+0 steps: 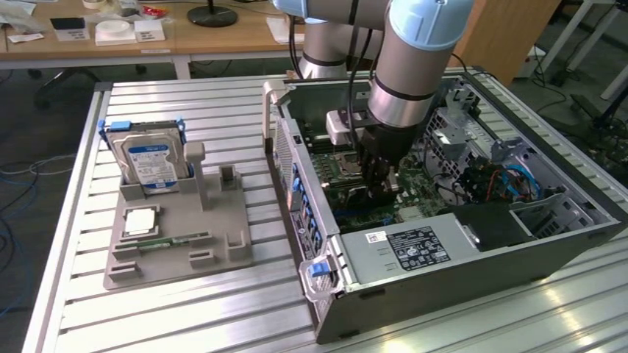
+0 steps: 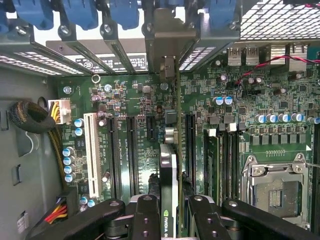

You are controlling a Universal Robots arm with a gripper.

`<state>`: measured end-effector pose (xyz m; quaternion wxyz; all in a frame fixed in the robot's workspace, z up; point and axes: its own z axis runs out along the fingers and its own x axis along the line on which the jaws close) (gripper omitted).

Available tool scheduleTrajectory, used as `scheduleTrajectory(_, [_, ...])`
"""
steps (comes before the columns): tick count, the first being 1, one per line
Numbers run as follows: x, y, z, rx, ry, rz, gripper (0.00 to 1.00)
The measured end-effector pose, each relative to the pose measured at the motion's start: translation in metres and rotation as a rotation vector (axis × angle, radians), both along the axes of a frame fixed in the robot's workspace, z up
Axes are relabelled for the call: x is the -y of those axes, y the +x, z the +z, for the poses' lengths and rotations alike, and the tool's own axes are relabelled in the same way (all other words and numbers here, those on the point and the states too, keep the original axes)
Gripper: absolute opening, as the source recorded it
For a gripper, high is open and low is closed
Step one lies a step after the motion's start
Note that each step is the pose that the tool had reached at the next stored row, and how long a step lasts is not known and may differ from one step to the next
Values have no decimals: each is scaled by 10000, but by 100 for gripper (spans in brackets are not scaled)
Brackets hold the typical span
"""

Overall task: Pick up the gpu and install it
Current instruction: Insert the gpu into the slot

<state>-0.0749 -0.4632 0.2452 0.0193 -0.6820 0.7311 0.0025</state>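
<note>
Exterior view, left to right: hard drive [image 1: 149, 163] stands upright in the grey rack [image 1: 176, 254], memory stick [image 1: 169, 241] flat in its groove, parts parked so they're easy to grab. Then the open PC case [image 1: 461, 243] on its side, motherboard [image 1: 345, 193] facing up for access from above. My gripper [image 1: 378, 184] is down inside it. In the wrist view my fingers [image 2: 146, 220] are closed nearly together on the gpu [image 2: 170, 190], held edge-on over the board. Its bracket [image 2: 169, 37] sits at the rear slot openings, card in line with a long black slot [image 2: 190, 145], probably so the edge connector goes straight in. Can't tell if it's seated.
</note>
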Motion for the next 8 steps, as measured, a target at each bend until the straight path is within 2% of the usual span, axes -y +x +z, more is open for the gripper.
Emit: scheduleTrajectory(8, [1,0,-38,-1,-4,1,27])
